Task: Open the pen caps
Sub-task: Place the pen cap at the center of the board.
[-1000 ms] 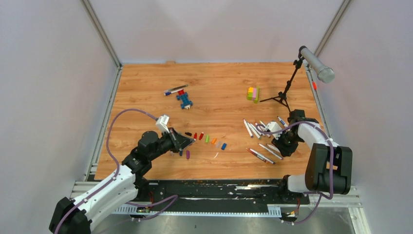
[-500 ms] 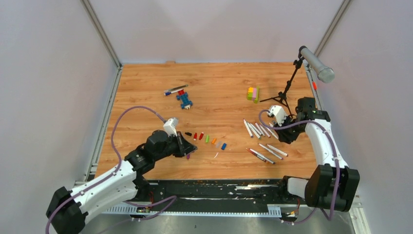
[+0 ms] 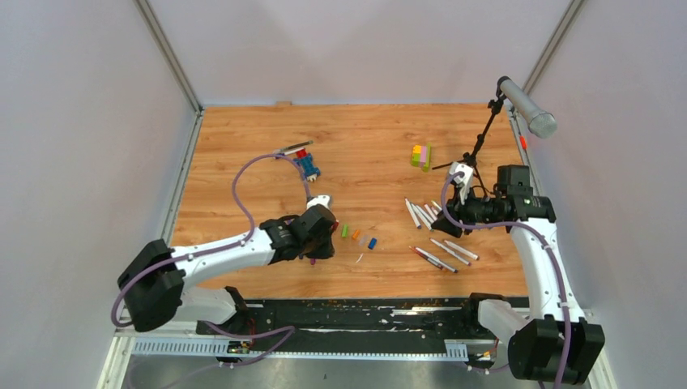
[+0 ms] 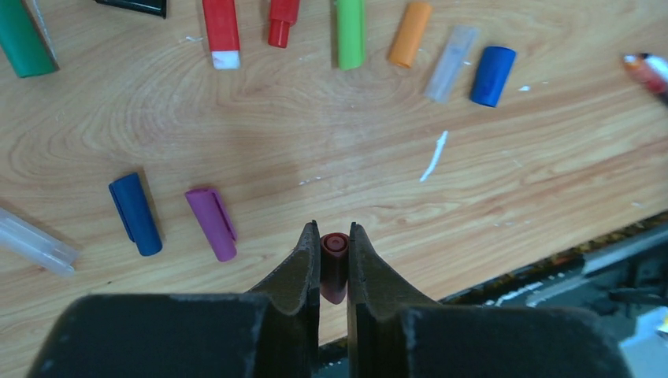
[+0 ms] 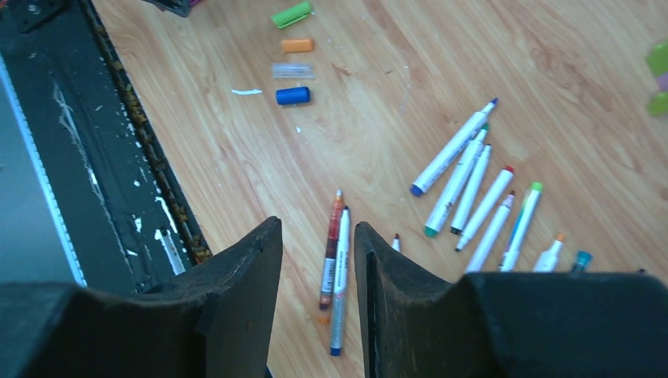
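In the left wrist view my left gripper (image 4: 334, 230) is shut on a dark red pen cap (image 4: 334, 268), which stands upright between the fingers just above the wood. Loose caps lie around it: purple (image 4: 211, 224), blue (image 4: 135, 213), and a row with green (image 4: 350, 31), orange (image 4: 410, 33) and blue (image 4: 492, 75). From above, the left gripper (image 3: 317, 243) sits at that row's left end. My right gripper (image 5: 317, 224) is open and empty, hovering over two pens (image 5: 339, 276). Several uncapped white pens (image 5: 453, 150) fan out beyond it. In the top view the right gripper (image 3: 448, 223) hangs above the pens (image 3: 425, 215).
A blue-and-red toy brick figure (image 3: 306, 166) lies at the back left with two pens (image 3: 292, 149) beside it. A yellow-green-pink block stack (image 3: 420, 156) and a black microphone stand (image 3: 478, 146) are at the back right. The black rail (image 3: 364, 312) runs along the near edge.
The left arm has lowered its gripper at the left end of the cap row. The right gripper has lifted off the pens, turned to face left, and its jaws have widened.
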Motion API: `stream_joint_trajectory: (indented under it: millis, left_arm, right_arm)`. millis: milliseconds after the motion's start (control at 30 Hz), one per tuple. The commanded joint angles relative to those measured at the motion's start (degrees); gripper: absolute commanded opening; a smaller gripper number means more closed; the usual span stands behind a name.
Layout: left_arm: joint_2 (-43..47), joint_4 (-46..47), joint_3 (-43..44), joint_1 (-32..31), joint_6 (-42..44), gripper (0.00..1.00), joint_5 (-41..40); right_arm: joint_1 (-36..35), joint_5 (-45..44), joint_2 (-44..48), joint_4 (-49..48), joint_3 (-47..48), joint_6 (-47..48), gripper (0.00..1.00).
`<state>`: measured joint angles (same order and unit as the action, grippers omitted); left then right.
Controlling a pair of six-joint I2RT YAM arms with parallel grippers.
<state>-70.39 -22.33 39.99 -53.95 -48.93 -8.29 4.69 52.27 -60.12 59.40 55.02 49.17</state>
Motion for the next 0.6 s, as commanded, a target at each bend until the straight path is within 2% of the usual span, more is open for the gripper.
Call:
stream_joint_trajectory:
  millis: [0, 333, 567]
  left_arm:
    - [-5.6, -4.6, 4.9, -1.3, 2.0, 0.16, -5.9]
    - [-15.1, -8.5, 9.8, -2.0, 3.6, 0.21, -7.6]
    - [-17.9, -9.6, 11.0, -2.2, 4.5, 0.25, -7.5]
  right_arm:
    - [0.0, 6.6, 2.2, -4.8, -4.1, -2.7, 0.41]
    - [0.0, 6.9, 3.3, -5.2, -5.3, -1.5, 0.43]
    - [0.0, 6.9, 3.6, -5.0, -5.5, -1.3, 0.43]
